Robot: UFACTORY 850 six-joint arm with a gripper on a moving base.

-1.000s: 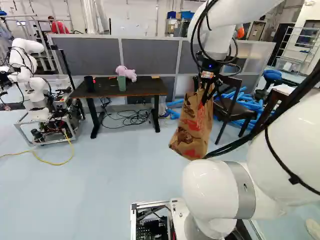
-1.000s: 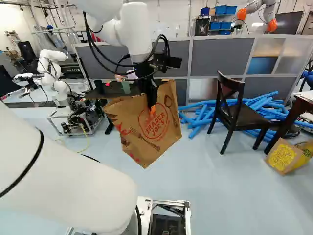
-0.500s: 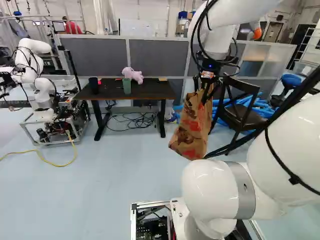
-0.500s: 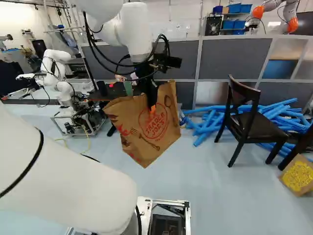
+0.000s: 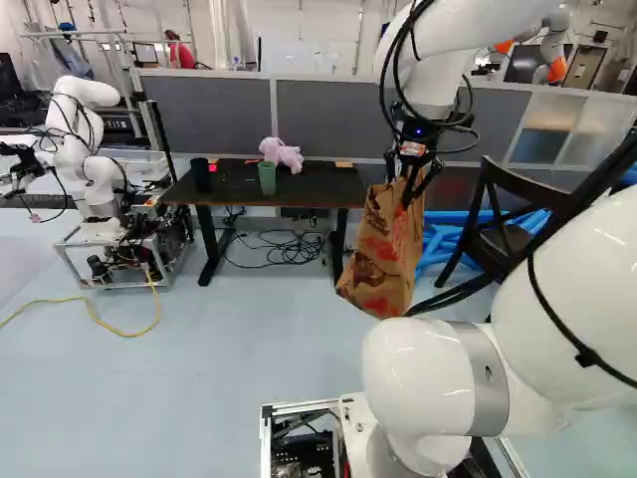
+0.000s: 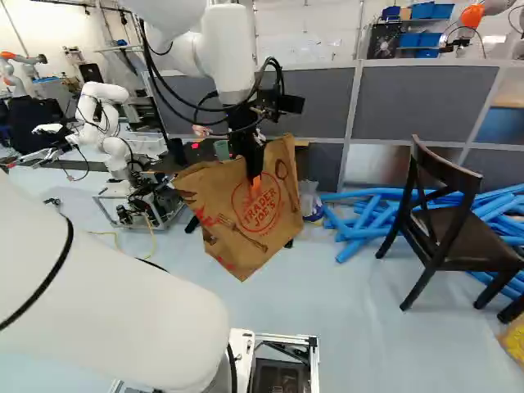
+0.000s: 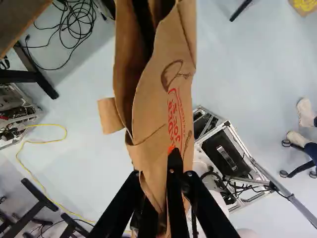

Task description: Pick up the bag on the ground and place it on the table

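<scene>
1. Biggest thing here is the grey partition [image 5: 328, 110], running across the back of both base views.
2. Then the white arm [image 6: 225, 57], reaching across the top right of the left base view and the upper left of the right one.
3. Another robot [image 5: 85, 149], also white, sits on a metal-framed cart over at the left of both base views.
4. Dark table [image 5: 234, 189] is just left of the middle in the left base view, in front of the partition.
5. Loose heap of blue tubes [image 6: 368, 221] on the floor, right side of the right base view.
6. Dark wooden chair [image 6: 458, 233] is in front of those tubes, same side.
7. Here's the paper bag [image 6: 237, 217]: hanging in the air over the floor, kinda tilted, near the middle of the right base view. It's off the table.
8. Black gripper [image 6: 255, 176] is clamped on that bag, paper pinched between its two fingers.
9. Pink plush toy [image 5: 281, 153] is lying toward the back of the tabletop.
10. Smallest are two cups up there: green cup [image 5: 267, 178] just beside the toy, black cup [image 5: 201, 174] near the table's left end.
</scene>
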